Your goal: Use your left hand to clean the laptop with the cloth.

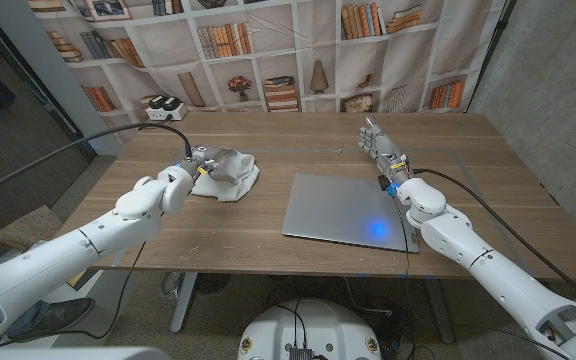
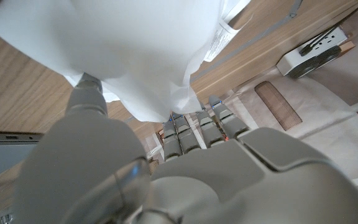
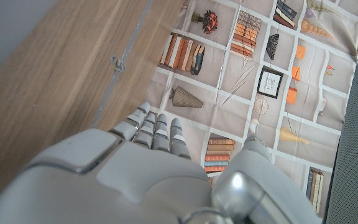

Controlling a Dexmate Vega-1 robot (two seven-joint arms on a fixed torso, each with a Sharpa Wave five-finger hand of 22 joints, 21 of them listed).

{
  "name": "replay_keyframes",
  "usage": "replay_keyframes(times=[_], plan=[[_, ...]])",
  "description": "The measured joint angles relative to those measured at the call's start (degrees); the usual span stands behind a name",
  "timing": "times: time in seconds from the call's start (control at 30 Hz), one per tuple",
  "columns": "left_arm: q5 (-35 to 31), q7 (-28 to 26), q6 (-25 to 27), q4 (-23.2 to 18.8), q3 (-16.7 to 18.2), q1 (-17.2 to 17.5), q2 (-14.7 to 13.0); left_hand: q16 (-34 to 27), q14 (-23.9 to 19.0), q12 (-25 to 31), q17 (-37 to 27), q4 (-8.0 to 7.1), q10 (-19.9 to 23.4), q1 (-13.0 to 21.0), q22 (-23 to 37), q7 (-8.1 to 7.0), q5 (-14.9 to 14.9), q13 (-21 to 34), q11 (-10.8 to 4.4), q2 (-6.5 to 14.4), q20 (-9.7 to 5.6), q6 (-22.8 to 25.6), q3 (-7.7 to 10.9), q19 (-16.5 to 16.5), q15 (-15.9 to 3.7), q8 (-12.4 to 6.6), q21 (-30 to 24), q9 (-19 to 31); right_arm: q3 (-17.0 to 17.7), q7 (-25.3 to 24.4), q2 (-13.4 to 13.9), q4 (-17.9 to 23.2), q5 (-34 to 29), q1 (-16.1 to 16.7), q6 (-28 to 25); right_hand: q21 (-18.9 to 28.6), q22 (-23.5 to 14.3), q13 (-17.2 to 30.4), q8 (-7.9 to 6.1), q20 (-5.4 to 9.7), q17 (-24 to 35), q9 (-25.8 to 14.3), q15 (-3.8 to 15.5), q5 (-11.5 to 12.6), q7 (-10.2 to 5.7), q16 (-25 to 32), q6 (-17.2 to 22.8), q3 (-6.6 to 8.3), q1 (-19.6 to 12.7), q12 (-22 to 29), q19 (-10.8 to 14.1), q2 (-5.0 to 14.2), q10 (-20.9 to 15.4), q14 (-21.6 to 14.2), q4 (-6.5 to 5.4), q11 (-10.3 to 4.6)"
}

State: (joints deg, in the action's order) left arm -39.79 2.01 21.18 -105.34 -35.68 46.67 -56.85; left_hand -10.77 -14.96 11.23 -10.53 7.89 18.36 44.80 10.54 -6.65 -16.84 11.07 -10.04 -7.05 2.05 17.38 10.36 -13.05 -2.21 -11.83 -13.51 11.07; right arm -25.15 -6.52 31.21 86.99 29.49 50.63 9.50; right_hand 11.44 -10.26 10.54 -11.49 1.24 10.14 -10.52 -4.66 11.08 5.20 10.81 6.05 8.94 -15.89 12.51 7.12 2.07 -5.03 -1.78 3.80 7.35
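Note:
A crumpled white cloth (image 1: 232, 172) lies on the wooden table (image 1: 268, 140), left of the laptop. My left hand (image 1: 199, 162) is at the cloth's left edge. In the left wrist view the cloth (image 2: 142, 56) bunches between the thumb (image 2: 89, 93) and the fingers (image 2: 197, 124), whose tips show at its edge. The closed silver laptop (image 1: 343, 208) lies flat at the table's front middle, with a blue spot of light on its lid. My right hand (image 1: 377, 146) stands behind the laptop's far right corner, fingers straight and holding nothing; its fingers (image 3: 154, 127) point toward the bookshelf backdrop.
A white power strip (image 1: 164, 107) sits at the table's far left edge, and shows as the power strip (image 2: 316, 50) in the left wrist view. A black cable (image 1: 118, 135) runs along my left arm. A printed bookshelf backdrop (image 1: 298, 50) hangs behind the table.

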Motion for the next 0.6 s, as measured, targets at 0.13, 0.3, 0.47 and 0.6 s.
replay_keyframes(times=[0.13,0.3,0.47,0.6], plan=[[1.36,-0.23,-0.77,3.25,-0.82,-0.82,2.14,0.00,0.14,0.00,0.00,0.00,0.00,0.01,0.00,0.00,0.00,-0.01,0.00,0.01,0.00,0.00,0.00,0.00,-0.15,0.00,0.00,0.00,-0.03,-0.39,0.02,0.20,-0.03,0.08,-0.76,0.00,0.00,0.00,0.00,0.00,0.00,0.00,0.00,0.00,-0.10,0.00,0.10,0.18,-0.23,0.00,0.00,0.23,0.00,0.00,0.18,0.00],[2.99,-0.87,-1.55,5.32,-1.59,-1.18,3.47,0.00,0.14,0.00,0.00,0.00,0.00,0.61,0.00,0.00,0.00,-0.01,0.00,0.61,0.01,0.00,0.00,-0.02,-0.15,0.00,0.00,0.00,-0.06,-0.62,0.06,0.49,-0.03,0.24,-1.06,0.00,0.00,0.00,0.00,-0.22,0.00,0.00,0.00,0.00,-0.10,0.00,0.10,0.24,-0.23,0.00,-0.22,0.23,-0.22,0.00,0.24,-0.22],[3.46,-0.95,-1.73,5.99,-2.25,-1.70,4.06,-0.51,-1.65,0.24,0.01,0.77,1.06,5.13,0.00,0.83,-0.17,0.22,0.41,3.04,0.90,0.84,1.46,-6.08,-0.13,-0.07,-1.37,0.09,-0.07,-0.71,0.09,0.63,-0.03,0.30,-1.12,0.00,0.00,0.00,0.00,-0.22,0.00,0.00,0.00,0.00,-0.10,0.00,0.10,0.24,-0.23,0.00,-0.22,0.23,-0.22,0.00,0.24,-0.22],[3.93,-0.39,-1.75,6.25,-2.70,-2.24,4.38,-1.37,-5.57,1.21,0.01,1.15,4.04,10.78,-0.07,2.40,0.90,0.28,1.19,5.90,-0.48,2.91,3.57,-13.70,-0.18,-1.03,-3.59,0.28,-0.07,-0.73,0.09,0.66,-0.03,0.31,-1.16,0.00,0.00,0.00,0.00,-0.22,0.00,0.00,0.00,0.00,-0.10,0.00,0.10,0.24,-0.23,0.01,-0.22,0.23,-0.21,0.00,0.24,-0.22]])
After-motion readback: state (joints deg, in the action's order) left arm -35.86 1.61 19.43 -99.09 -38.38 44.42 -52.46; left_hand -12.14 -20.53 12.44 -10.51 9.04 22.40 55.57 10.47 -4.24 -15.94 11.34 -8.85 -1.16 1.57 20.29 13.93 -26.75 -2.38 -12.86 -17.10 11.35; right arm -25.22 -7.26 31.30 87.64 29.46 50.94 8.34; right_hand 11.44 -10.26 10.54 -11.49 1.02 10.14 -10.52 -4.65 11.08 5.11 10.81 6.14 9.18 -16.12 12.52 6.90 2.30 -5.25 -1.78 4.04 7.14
